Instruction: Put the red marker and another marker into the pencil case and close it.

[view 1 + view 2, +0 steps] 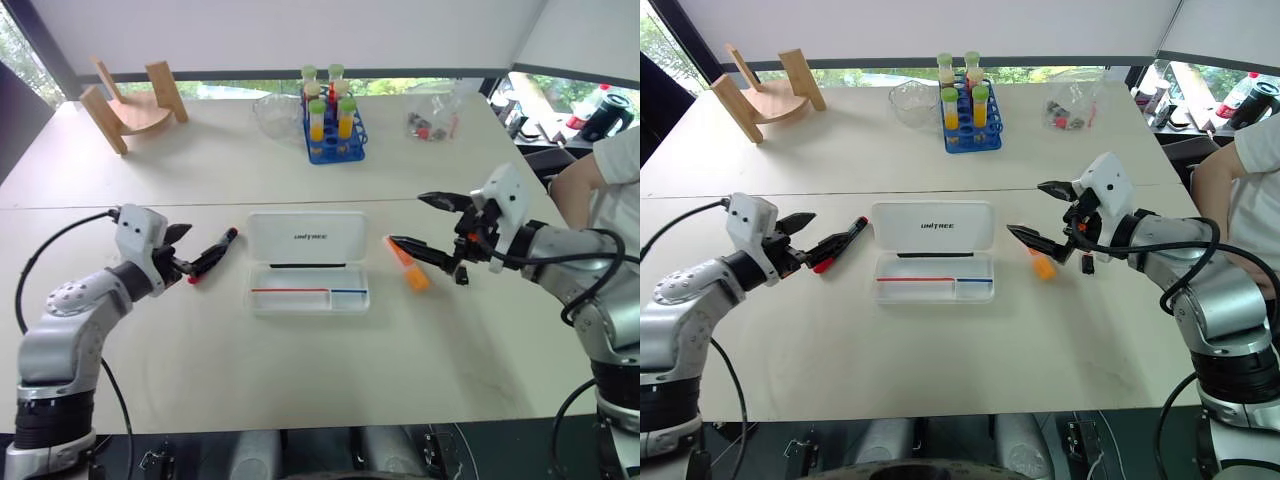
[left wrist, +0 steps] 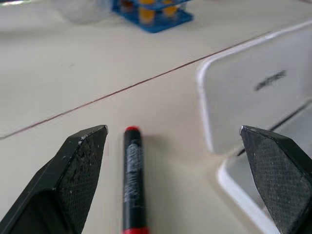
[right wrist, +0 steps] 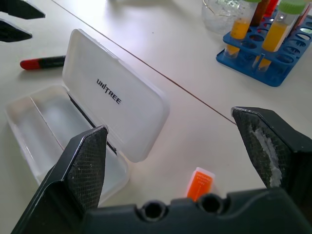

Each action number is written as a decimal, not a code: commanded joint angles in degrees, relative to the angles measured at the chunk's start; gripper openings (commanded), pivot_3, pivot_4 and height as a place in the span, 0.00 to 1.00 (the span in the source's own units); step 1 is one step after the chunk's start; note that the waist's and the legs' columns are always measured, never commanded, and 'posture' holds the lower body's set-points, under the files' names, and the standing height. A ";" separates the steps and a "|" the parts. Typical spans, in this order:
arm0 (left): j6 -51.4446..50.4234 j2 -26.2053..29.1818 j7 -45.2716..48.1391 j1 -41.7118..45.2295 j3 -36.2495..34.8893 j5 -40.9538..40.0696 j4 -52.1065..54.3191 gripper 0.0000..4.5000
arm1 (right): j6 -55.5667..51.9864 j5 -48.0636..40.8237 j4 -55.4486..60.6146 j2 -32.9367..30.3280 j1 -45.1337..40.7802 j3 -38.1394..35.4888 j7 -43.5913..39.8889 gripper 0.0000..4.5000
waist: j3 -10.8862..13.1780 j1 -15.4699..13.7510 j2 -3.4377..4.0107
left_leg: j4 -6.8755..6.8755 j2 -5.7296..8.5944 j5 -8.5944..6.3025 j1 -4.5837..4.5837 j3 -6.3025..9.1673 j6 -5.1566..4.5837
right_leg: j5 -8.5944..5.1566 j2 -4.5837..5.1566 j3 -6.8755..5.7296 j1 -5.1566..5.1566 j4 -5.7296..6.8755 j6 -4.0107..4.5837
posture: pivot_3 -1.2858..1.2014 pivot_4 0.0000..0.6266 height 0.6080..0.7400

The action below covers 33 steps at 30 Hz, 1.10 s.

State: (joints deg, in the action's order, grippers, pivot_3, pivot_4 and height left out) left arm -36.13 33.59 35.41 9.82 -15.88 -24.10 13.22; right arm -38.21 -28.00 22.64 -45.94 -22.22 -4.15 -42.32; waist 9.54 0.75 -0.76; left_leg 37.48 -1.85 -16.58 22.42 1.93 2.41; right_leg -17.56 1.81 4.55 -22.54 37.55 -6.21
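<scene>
Pencil case (image 1: 306,262) lies open at the middle of the white table (image 1: 300,370), lid propped up at the far side with dark lettering showing, tray toward the robot. The tray shows a red line and a blue line along its floor; no marker lies inside it.

Red marker (image 1: 212,255) rests on the table just to the left of the case, apart from it, lying at a slant with its far end toward the case's lid. In the left wrist view the marker (image 2: 132,180) lies between the two fingers, touching neither.

Left gripper (image 1: 196,252) is poised over the red marker, its fingers spread wide with nothing between them gripped.

Orange marker (image 1: 407,265) lies on the table just to the right of the case, apart from it, at a slant. In the right wrist view its pale-ended tip (image 3: 200,183) shows beyond the gripper body.

Right gripper (image 1: 428,225) hangs above the orange marker, fingers fully spread, holding nothing.

Further back on the table: a blue rack of capped tubes (image 1: 333,125), a clear glass bowl (image 1: 277,115) beside it, a wooden stand (image 1: 130,105) at far left, and a clear bag of small items (image 1: 433,120) at far right. A person's arm (image 1: 580,185) shows at the right edge.
</scene>
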 commanded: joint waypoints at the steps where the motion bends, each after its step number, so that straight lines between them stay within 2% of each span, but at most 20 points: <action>1: 1.06 -1.75 -4.78 1.26 2.42 3.57 -2.69 0.99 | 1.41 0.39 0.74 0.27 -1.16 -0.61 -0.38 1.00 | 0.00 0.01 0.00 | 0.00 0.00 0.00 0.00 0.00 0.00 | 0.00 0.00 0.00 0.00 0.00 0.00 | 0.52 0.24 1.00; 6: 2.32 -3.34 -7.83 2.75 5.19 7.15 -10.40 0.99 | 0.77 0.23 1.36 0.25 -1.36 -1.14 0.05 1.00 | 0.00 0.00 0.01 | -0.01 0.00 0.00 0.01 0.00 0.01 | 0.00 -0.01 0.00 -0.02 0.01 0.00 | 0.52 0.24 1.00; 9: 3.40 -3.10 -7.70 2.89 5.83 8.39 -14.13 0.69 | 0.46 0.19 1.90 0.15 -1.07 -1.43 0.40 1.00 | -0.01 0.06 0.02 | -0.01 0.00 0.01 0.00 -0.01 0.01 | 0.00 -0.02 0.00 -0.03 0.02 0.01 | 0.52 0.24 1.00; 14: 2.25 -1.83 -5.21 2.56 4.46 6.12 -12.88 0.12 | 0.33 0.12 1.93 0.09 -1.03 -1.67 0.81 1.00 | -0.02 0.04 0.03 | -0.01 0.00 0.01 -0.01 -0.02 0.02 | 0.00 0.00 0.01 -0.01 0.03 0.01 | 0.52 0.24 1.00; 15: 1.98 -1.50 -4.62 2.51 3.94 5.44 -12.25 0.07 | 0.35 0.13 1.90 0.07 -1.03 -1.69 0.82 1.00 | -0.02 0.04 0.03 | -0.01 0.00 0.01 -0.01 -0.02 0.02 | 0.00 0.00 0.01 -0.01 0.03 0.01 | 0.52 0.24 1.00; 19: 1.82 3.01 5.26 1.61 -0.22 -2.35 -4.84 0.08 | 0.46 0.13 1.57 -0.15 -1.13 -1.92 0.65 1.00 | 0.00 0.13 0.01 | -0.04 -0.01 0.01 0.00 -0.01 0.02 | 0.00 0.00 0.00 -0.05 0.03 0.01 | 0.52 0.24 1.00; 21: -0.84 7.03 11.63 3.15 -4.80 -10.82 0.89 0.08 | 0.46 0.22 1.45 -0.27 -1.21 -1.99 0.56 1.00 | 0.08 0.13 -0.13 | -0.05 -0.03 0.03 0.05 -0.01 0.05 | 0.00 0.00 0.00 -0.12 0.06 0.02 | 0.52 0.24 1.00; 23: -2.96 10.18 15.83 4.63 -6.53 -16.26 4.23 0.08 | 0.45 0.33 1.35 -0.28 -1.33 -1.95 0.55 1.00 | 0.11 0.11 -0.16 | -0.05 -0.06 0.05 0.08 0.00 0.10 | 0.00 -0.02 -0.02 -0.15 0.09 0.04 | 0.52 0.24 1.00; 25: -3.80 12.68 19.14 6.44 -3.69 -17.74 5.93 0.08 | 0.42 0.39 1.17 -0.26 -1.52 -1.93 0.58 1.00 | 0.10 -0.02 -0.10 | -0.04 -0.02 0.06 0.05 -0.02 0.11 | 0.00 0.02 -0.01 -0.11 0.09 0.04 | 0.52 0.24 1.00; 26: -3.07 13.87 21.51 8.07 0.52 -16.34 6.77 0.08 | 0.49 0.42 1.05 -0.32 -1.57 -2.09 0.57 1.00 | 0.09 -0.02 -0.06 | -0.04 0.02 0.06 0.01 -0.04 0.11 | 0.00 0.06 0.00 -0.06 0.08 0.03 | 0.52 0.24 1.00; 30: 4.81 13.43 28.54 15.49 17.03 -5.91 3.06 0.08 | 0.84 0.94 0.33 -0.25 -2.03 -2.25 0.80 1.00 | 0.10 -0.04 -0.03 | 0.00 0.10 0.06 -0.06 -0.04 0.11 | 0.01 0.05 -0.01 0.07 0.05 0.02 | 0.52 0.24 1.00; 33: 12.47 11.79 31.71 19.37 25.17 1.87 -2.86 0.08 | 0.81 1.13 0.49 -0.30 -1.74 -2.75 0.95 1.00 | 0.12 0.24 -0.05 | 0.00 0.06 0.06 -0.03 -0.06 0.11 | 0.01 -0.05 0.02 0.00 0.06 0.03 | 0.52 0.24 1.00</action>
State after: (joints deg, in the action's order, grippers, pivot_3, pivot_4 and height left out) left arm -28.88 45.58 65.12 27.27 6.72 -26.66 12.85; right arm -38.35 -27.17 22.23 -45.99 -23.33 -4.99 -41.72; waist 9.67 0.99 -0.81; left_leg 37.46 -1.83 -16.51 22.40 1.87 2.52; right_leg -17.55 1.69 4.59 -22.59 37.60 -6.18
